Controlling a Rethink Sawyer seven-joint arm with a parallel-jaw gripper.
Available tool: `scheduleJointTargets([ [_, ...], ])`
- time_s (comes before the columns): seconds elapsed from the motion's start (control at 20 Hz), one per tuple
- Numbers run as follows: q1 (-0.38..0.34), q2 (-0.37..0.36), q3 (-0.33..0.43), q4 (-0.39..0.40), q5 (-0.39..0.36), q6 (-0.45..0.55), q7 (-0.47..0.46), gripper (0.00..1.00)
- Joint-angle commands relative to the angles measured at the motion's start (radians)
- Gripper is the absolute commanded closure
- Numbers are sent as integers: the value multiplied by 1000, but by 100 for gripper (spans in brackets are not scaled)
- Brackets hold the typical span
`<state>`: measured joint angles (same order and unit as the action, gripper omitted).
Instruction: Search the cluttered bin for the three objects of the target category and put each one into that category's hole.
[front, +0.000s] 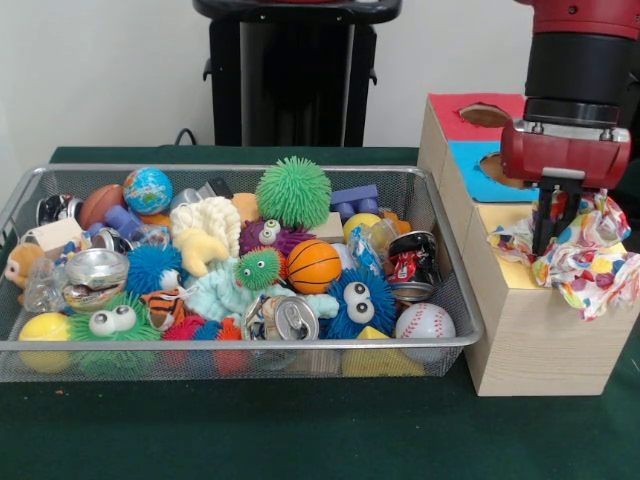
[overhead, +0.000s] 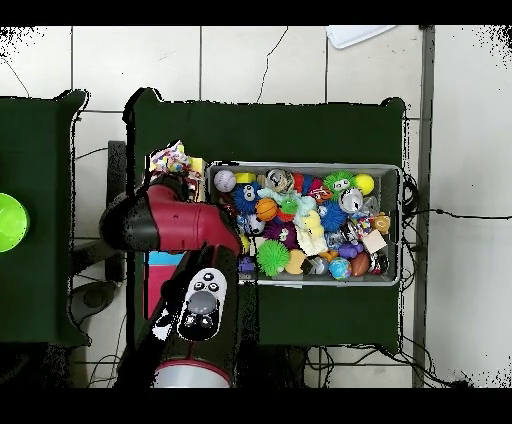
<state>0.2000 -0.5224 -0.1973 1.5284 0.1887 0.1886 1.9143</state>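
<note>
Gripper (front: 548, 243) first: its dark fingers hang down at a tilt from the red wrist block and are pinched together on a soft white cloth printed with red, blue, yellow and green polka dots (front: 575, 255), which bunches around the fingertips and droops in loose folds to either side. It sits over the pale wooden box (front: 530, 335) at the table's right-hand edge in the front view, above the yellow-painted patch on the box top. That is the relation that matters: the round hole in that yellow surround should lie almost directly beneath the fingers, but the cloth and wrist cover it, so I cannot tell whether the bundle is centred on it. The red-surround hole (front: 485, 115) and the blue-surround hole (front: 492, 165) show farther back along the box, toward the robot's side of the table, so the yellow one is the nearest to the table's front edge. The cloth spreads wider across the box than along it, and one fold hangs over the box's front edge. My read: carrying is done and the release comes next; the risk is trailing folds catching on the rim or draping outside. From overhead the cloth (overhead: 170, 158) shows just past the red arm (overhead: 170, 225). The wide silver wire-mesh basket (front: 445, 345), heaped with toys, stands beside the box; no other dotted cloth shows in it.
</note>
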Motion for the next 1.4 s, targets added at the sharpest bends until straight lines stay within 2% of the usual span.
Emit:
scheduleJointTargets([
  [0.05, -80, 124, 106, 155, -18, 98, 113, 100],
  [0.4, -95, 91, 124, 178, -20, 231, 84, 100],
  [0.7, -100, 96, 125, 164, -33, 297, 63, 100],
  [1.4, -98, 82, 138, 187, -25, 301, 86, 100],
])
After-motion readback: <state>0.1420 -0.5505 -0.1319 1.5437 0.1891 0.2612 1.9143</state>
